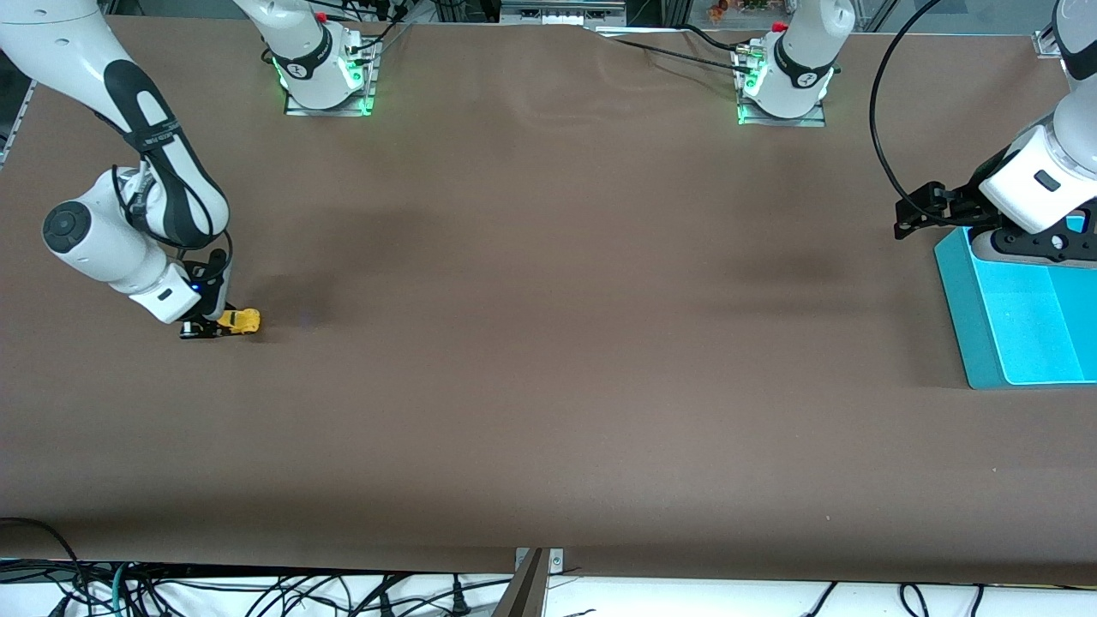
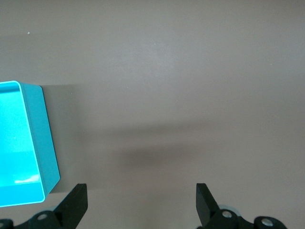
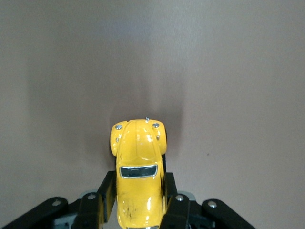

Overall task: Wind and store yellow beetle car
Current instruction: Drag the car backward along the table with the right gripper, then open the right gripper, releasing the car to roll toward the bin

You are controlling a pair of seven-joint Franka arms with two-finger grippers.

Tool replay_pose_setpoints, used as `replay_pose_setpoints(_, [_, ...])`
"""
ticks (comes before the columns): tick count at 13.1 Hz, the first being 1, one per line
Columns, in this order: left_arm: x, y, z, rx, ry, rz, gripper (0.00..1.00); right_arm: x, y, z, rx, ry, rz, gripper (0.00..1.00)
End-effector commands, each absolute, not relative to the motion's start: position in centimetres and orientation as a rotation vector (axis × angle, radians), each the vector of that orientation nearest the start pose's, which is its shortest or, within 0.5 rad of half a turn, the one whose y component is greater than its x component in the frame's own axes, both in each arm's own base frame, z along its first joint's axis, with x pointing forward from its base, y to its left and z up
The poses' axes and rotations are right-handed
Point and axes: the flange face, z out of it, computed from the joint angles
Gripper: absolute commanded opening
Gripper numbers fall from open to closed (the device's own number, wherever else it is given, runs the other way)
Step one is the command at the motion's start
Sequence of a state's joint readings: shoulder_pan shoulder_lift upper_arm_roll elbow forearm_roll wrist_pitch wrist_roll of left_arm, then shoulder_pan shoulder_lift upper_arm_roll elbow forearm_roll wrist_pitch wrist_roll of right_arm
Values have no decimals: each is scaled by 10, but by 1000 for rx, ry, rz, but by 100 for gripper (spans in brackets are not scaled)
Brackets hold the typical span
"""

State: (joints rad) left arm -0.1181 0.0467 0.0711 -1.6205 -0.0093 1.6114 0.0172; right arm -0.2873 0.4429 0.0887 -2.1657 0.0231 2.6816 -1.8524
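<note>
Table (image 1: 548, 386), brown and wide, fills nearly the whole front view. At the left of that frame, a little above mid-height, the right gripper (image 1: 208, 329) is down at the tabletop with its fingers clamped on the car (image 1: 240, 320). That car is a tiny yellow beetle, and from here only its nose pokes out past the black fingers, pointing toward the middle of the table. It appears to sit on the surface, though I can't quite see its wheels touching.

From the right wrist view the grip is plain: the car (image 3: 138, 183) sits at the bottom centre of the frame, roof and dark window up, and the two fingers (image 3: 175, 210) press its sides toward its rear end, the rounded nose sticking out free ahead of them.

Over at the right edge of the front view the left arm waits. The left gripper (image 1: 917, 212) hangs in the air, high over the table beside the upper corner of a blue bin (image 1: 960, 296). In the left wrist view its fingers (image 2: 75, 205) stand wide apart along the bottom edge with nothing between them, and the bin (image 2: 45, 138) shows at the left side of that frame.
</note>
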Motion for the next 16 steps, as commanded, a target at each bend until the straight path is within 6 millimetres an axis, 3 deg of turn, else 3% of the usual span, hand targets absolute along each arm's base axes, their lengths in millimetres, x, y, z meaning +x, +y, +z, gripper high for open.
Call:
replay_pose_setpoints(1, [571,-27,584,-3149,81,92,100,531,-145,125,2214,2311,44,17])
replay_pose_setpoints(6, [571,-27,584,-3149,81,92,100,547,-134,135,2213,2323,69,35])
replay_pose_setpoints(7, [571,-27,584,-3149,81,92,100,552,-135,139,2225,2333,59,43])
replay_pose_setpoints(9, [571,-27,584,-3149,81,92,100,571,-124,154,2285,2327,117,100])
replay_pose_setpoints(16, [571,-27,584,-3149,81,92,100,623,-86,233,2366,2267,160,100])
